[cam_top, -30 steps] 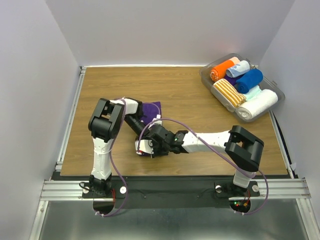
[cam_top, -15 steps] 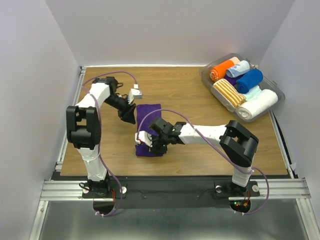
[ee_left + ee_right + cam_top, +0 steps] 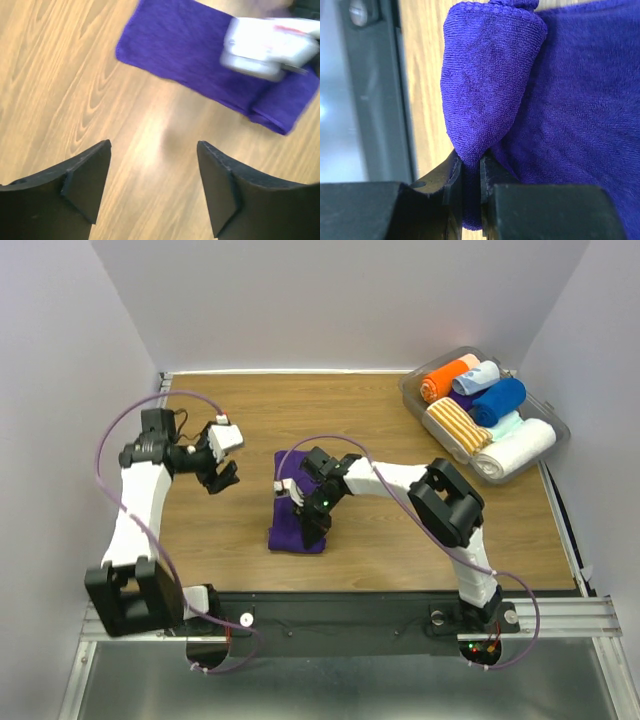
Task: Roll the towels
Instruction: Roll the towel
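Wood table (image 3: 350,410), white walls (image 3: 340,300), purple towel (image 3: 295,535)

The purple towel (image 3: 295,538) lies mostly flat at the middle of the table (image 3: 380,430), a long strip running near to far. One end is doubled over into a thick fold, and part of the cloth is bunched into a raised peak. The royal blue towel (image 3: 497,400) is a fat roll in the clear bin (image 3: 410,400) at the far right.

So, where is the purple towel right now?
Top view: the purple towel lies in the middle of the table, one edge pinched in the right fingers.
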You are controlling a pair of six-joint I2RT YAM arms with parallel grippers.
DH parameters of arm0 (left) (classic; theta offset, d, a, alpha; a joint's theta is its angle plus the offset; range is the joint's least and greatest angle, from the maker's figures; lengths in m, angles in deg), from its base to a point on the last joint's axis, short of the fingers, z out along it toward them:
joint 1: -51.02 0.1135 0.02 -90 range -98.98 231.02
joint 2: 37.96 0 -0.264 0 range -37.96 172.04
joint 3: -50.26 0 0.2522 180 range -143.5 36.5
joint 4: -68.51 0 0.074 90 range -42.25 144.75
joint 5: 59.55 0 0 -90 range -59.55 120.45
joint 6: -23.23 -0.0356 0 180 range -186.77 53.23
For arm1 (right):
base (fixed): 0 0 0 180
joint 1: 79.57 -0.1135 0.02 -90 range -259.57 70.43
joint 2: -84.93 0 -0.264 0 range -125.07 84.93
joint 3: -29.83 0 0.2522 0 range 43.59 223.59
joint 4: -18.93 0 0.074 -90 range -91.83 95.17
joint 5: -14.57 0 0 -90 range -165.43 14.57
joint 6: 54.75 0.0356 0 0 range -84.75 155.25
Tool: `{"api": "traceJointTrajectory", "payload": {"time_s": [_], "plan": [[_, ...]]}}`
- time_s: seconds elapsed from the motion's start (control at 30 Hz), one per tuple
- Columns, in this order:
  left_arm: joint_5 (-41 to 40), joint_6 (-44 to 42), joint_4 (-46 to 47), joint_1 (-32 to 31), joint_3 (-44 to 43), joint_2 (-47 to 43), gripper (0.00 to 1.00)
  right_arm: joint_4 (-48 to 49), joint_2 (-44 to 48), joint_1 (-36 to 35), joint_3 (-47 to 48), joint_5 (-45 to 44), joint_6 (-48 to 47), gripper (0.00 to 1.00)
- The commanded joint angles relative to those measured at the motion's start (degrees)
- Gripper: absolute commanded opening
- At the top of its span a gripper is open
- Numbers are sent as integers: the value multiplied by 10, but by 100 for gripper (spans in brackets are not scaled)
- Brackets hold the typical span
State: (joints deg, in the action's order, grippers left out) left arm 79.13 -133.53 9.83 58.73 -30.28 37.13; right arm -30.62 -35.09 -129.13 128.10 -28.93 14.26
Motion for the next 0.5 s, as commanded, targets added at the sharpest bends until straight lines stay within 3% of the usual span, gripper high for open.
{"api": "traceJointTrajectory", "payload": {"time_s": [0.0,0.17,0.27,0.47], "plan": [[-65,-67,66,-42,110,-79,82,-72,-66,25,47,109,27,3],[-133,-91,98,-179,219,-178,83,-101,-115,43,93,153,53,4],[-161,-79,141,-242,275,-221,89,-110,-142,55,112,181,64,6],[-228,-25,215,-399,336,-228,95,-133,-179,70,144,217,71,8]]}}
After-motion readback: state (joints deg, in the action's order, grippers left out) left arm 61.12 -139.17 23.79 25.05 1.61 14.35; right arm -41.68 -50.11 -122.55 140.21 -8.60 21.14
